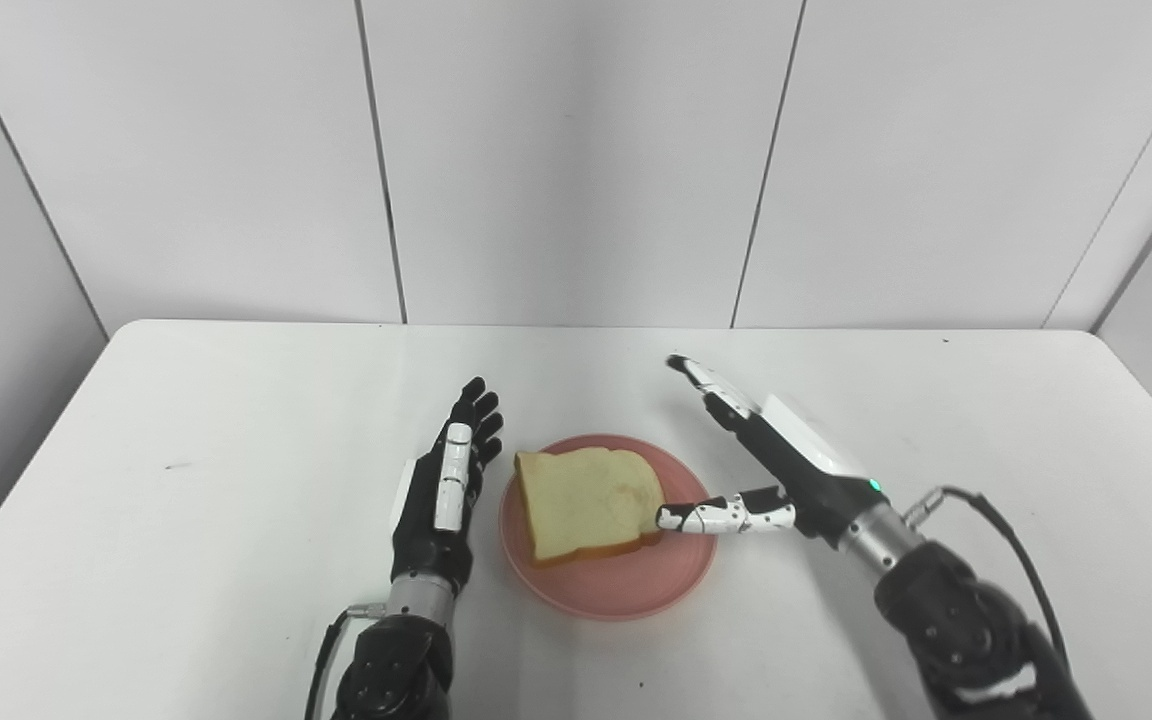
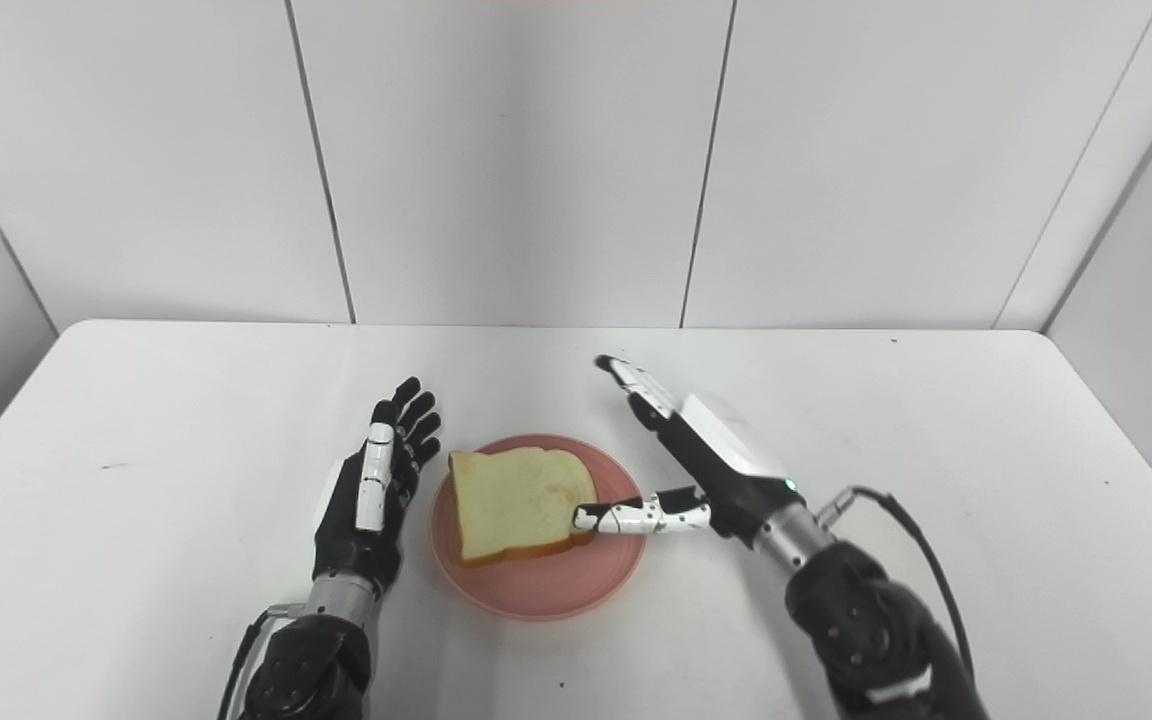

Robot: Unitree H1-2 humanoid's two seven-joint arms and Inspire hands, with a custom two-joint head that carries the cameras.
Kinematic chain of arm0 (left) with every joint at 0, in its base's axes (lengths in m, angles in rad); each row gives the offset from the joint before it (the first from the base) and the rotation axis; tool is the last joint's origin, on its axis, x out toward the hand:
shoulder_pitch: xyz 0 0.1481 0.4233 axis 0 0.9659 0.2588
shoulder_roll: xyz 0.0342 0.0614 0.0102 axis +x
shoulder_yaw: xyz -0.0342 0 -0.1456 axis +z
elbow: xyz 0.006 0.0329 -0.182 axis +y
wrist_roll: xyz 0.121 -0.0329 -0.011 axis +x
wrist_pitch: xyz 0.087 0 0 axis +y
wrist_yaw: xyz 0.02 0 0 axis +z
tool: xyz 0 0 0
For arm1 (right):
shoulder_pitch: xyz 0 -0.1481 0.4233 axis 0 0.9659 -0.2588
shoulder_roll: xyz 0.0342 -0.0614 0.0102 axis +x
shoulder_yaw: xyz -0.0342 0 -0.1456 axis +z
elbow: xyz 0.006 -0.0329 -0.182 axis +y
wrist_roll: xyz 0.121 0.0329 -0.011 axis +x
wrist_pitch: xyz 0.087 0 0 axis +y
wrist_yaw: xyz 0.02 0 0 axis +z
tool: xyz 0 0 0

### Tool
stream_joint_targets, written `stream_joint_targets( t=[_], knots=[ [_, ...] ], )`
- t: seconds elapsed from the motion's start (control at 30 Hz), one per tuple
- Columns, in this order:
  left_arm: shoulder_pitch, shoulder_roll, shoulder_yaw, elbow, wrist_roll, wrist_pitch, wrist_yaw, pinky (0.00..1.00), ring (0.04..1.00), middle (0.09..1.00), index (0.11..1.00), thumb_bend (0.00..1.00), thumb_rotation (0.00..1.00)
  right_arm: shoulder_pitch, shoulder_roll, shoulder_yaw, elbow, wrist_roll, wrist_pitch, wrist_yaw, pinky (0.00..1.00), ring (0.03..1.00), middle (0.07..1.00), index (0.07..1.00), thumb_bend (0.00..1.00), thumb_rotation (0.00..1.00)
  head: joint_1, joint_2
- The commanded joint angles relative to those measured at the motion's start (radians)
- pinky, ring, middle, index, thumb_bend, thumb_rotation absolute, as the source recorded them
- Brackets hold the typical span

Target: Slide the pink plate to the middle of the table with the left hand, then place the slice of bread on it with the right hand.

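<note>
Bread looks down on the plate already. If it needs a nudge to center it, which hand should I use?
Right, probably. The right hand is open with its thumb at the edge of the slice of bread on the pink plate. The left hand stands open beside the plate's left rim, apart from the bread.

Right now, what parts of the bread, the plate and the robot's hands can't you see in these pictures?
- Pink plate: its middle is covered by the slice of bread in both eye views.
- Bread's underside: hidden, it lies flat.
- Left hand: stands edge-on, so its palm is hidden in both views.
- Right hand: whether its thumb tip touches the bread is too fine to tell.
- Both arms: cut off by the bottom edge.
</note>
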Motion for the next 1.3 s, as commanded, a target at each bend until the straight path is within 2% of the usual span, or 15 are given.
stream_joint_targets(
  t=[0.0,0.03,0.07,0.13,0.17,0.3,0.4,0.5,0.97,1.27],
  knots=[
    [-0.011,0.005,-0.004,-0.041,-0.002,-0.030,-0.013,0.94,0.945,0.944,0.903,0.68,0.98,-0.007,0.047,-0.023,0.008,0.058,-0.072,-0.085,0.92,1.000,1.000,1.000,0.70,0.77,-0.002,0.000],
    [-0.008,0.008,-0.006,-0.047,0.000,-0.029,-0.013,0.94,0.944,0.943,0.902,0.68,0.98,0.001,0.066,-0.027,0.021,0.080,-0.080,-0.102,0.93,1.000,1.000,1.000,0.69,0.78,-0.006,0.000],
    [-0.005,0.011,-0.008,-0.053,0.002,-0.028,-0.014,0.94,0.942,0.941,0.899,0.68,0.98,0.007,0.080,-0.028,0.036,0.088,-0.093,-0.121,0.96,1.000,1.000,1.000,0.68,0.85,-0.008,0.000],
    [0.001,0.015,-0.011,-0.065,0.001,-0.023,-0.018,0.95,0.944,0.942,0.901,0.67,0.98,0.010,0.102,-0.030,0.057,0.112,-0.109,-0.143,0.99,1.000,1.000,1.000,0.66,0.91,-0.013,0.001],
    [0.003,0.017,-0.012,-0.071,-0.001,-0.020,-0.020,0.95,0.945,0.943,0.902,0.67,0.98,0.011,0.110,-0.031,0.066,0.128,-0.116,-0.149,0.99,1.000,1.000,1.000,0.65,0.92,-0.013,0.001],
    [0.014,0.026,-0.011,-0.094,-0.013,-0.014,-0.035,0.96,0.952,0.946,0.905,0.67,0.96,0.014,0.169,-0.072,0.074,0.347,-0.064,-0.104,1.00,1.000,1.000,1.000,0.67,0.89,-0.021,0.004],
    [0.022,0.032,-0.011,-0.113,-0.019,-0.002,-0.044,0.96,0.960,0.951,0.909,0.66,0.96,0.018,0.189,-0.087,0.071,0.423,-0.041,-0.100,1.00,1.000,1.000,1.000,0.67,0.94,-0.027,0.009],
    [0.027,0.035,-0.010,-0.126,-0.024,0.010,-0.048,0.97,0.962,0.955,0.915,0.66,0.96,0.019,0.197,-0.098,0.076,0.477,-0.043,-0.103,1.00,1.000,1.000,1.000,0.64,0.96,-0.026,0.011],
    [0.034,0.053,-0.010,-0.133,-0.046,0.023,-0.072,1.00,0.979,0.969,0.941,0.65,0.96,0.031,0.213,-0.105,0.070,0.489,-0.011,-0.164,1.00,1.000,1.000,1.000,0.63,0.93,-0.009,0.020],
    [0.029,0.053,-0.017,-0.110,-0.043,0.007,-0.079,1.00,0.997,0.989,0.958,0.67,0.96,0.042,0.216,-0.108,0.056,0.531,0.042,-0.151,1.00,1.000,1.000,1.000,0.60,0.93,0.010,0.029]
  ],
)
